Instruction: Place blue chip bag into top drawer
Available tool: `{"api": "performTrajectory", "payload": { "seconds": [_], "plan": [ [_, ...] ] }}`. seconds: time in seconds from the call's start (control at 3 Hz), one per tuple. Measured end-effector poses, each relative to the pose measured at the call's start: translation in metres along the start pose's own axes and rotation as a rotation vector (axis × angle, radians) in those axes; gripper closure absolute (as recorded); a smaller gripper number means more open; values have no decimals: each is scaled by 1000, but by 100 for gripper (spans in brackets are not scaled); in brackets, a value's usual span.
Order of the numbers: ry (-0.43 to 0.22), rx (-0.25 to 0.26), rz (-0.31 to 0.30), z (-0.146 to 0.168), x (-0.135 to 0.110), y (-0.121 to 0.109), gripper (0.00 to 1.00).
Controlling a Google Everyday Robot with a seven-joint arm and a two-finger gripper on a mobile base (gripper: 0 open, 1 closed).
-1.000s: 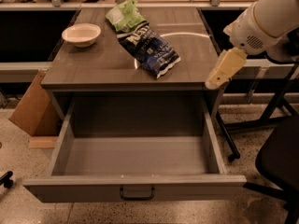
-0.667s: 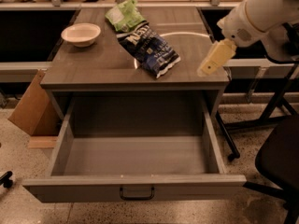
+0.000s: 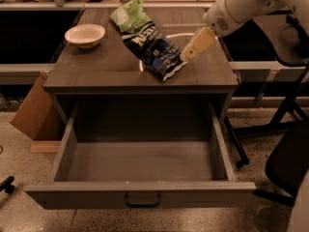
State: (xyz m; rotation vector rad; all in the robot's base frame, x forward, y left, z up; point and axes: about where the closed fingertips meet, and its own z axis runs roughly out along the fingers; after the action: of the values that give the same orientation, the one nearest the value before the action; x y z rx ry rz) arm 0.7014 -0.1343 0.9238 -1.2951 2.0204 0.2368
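While the gripper point(image 3: 185, 56) hangs low over the tabletop point(image 3: 91, 69), its tip sits right at the corner of the blue chip bag point(image 3: 153, 48). From this angle you cannot tell whether the jaws are parted or together. The bag lies flat just beside the jaws and stretches away from them toward the green snack bag point(image 3: 128, 15), which it meets at its far end. The bowl point(image 3: 85, 35) is off to the left of the bags. The top drawer point(image 3: 140, 192) stands pulled open, below the jaws and nearer the camera.

You look to be on the approach to the grasp. Make sure the jaws are parted before you descend. Bring them over a raised fold of the foil rather than the flat edge, then close gently, since glossy foil will likely slip. Lift straight up so the green bag is not dragged along.
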Motion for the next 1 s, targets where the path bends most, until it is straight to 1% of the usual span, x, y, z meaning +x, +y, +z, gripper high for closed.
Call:
{"api": "performTrajectory", "payload": {
  "seconds": [0.33, 0.67, 1.0],
  "plan": [
    [-48, -50, -8, 39, -33, -5, 0],
    [-64, -84, -17, 60, -49, -4, 0],
    [-58, -128, -21, 85, -60, 2, 17]
  ]
}}
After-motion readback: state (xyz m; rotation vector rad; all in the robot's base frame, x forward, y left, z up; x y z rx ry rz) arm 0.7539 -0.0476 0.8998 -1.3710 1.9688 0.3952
